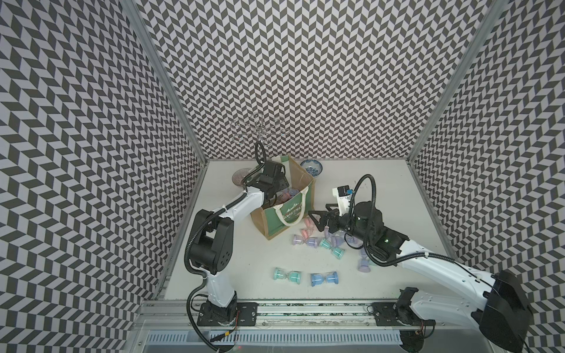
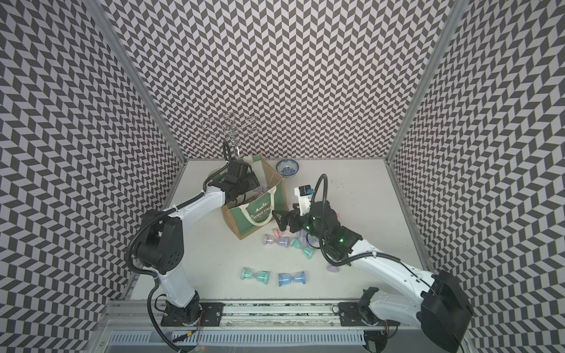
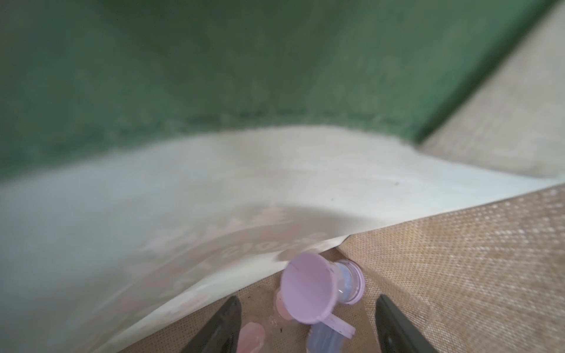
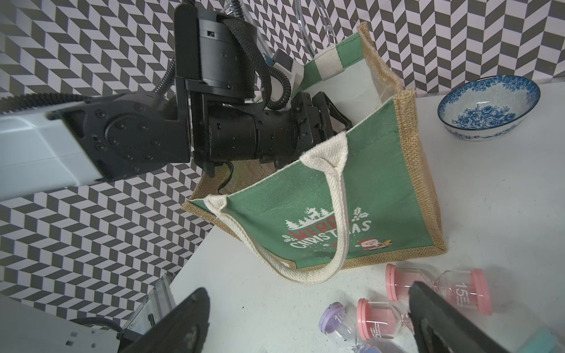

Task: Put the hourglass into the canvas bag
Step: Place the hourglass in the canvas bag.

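Left tool [image 3: 307, 297], jaws apart, inside the canvas bag [image 3: 458, 259] — purple hourglass [image 3: 308, 285] lies loose between them

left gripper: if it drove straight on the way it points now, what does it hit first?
Most likely the lilac hourglass lying inside the canvas bag, just ahead of the open left gripper; past it, the bag's burlap wall. Depth is unclear here.

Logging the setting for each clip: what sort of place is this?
Probably a lab robot cell: chevron-patterned walls enclose a white table; left arm and right arm mount on a metal rail.
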Robot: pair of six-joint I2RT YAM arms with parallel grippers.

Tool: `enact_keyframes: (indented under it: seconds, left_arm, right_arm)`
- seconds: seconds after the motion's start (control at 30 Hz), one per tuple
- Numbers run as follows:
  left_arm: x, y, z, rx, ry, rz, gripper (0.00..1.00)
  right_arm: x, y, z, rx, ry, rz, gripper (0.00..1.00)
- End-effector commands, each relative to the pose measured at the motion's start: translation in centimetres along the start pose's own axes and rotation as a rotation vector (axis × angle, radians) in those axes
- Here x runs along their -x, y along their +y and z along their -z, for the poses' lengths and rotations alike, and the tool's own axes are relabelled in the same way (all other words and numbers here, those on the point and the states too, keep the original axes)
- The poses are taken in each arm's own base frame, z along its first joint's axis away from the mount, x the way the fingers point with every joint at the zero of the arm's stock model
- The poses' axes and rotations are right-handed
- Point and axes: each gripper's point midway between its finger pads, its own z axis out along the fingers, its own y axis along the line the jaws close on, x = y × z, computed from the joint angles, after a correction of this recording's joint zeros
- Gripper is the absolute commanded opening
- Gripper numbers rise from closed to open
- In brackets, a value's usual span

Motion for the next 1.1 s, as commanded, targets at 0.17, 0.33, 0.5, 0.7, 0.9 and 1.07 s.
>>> enact_keyframes:
  seconds: [0.17, 0.33, 0.5, 0.7, 0.9, 1.07]
  left_arm:
    - [5.3, -3.5, 6.9, -0.14, -0.137, 0.007, 0.74]
    - [6.4, -4.1, 10.7, -0.183, -0.182, 0.0, 0.75]
    - [6.4, -4.4, 15.0, -0.218, -0.225, -0.02, 0.76]
    - [4.7, -4.3, 19.4, -0.25, -0.228, -0.036, 0.78]
    - [1.0, -3.4, 22.1, -0.252, -0.169, -0.052, 0.78]
    - [-1.6, -1.8, 23.8, -0.249, -0.127, -0.022, 0.78]
  right_arm:
    - [-0.2, 1.3, 0.6, 0.081, 0.005, 0.049, 0.99]
    - [-0.8, 1.7, 1.1, 0.115, 0.022, 0.055, 0.99]
    - [-2.0, 1.8, 1.1, 0.13, 0.059, 0.066, 0.99]
    - [-3.5, 1.7, 1.1, 0.135, 0.091, 0.08, 0.99]
    - [-5.3, 1.4, 0.6, 0.128, 0.146, 0.091, 0.99]
    - [-7.0, 0.5, 0.0, 0.089, 0.168, 0.104, 0.99]
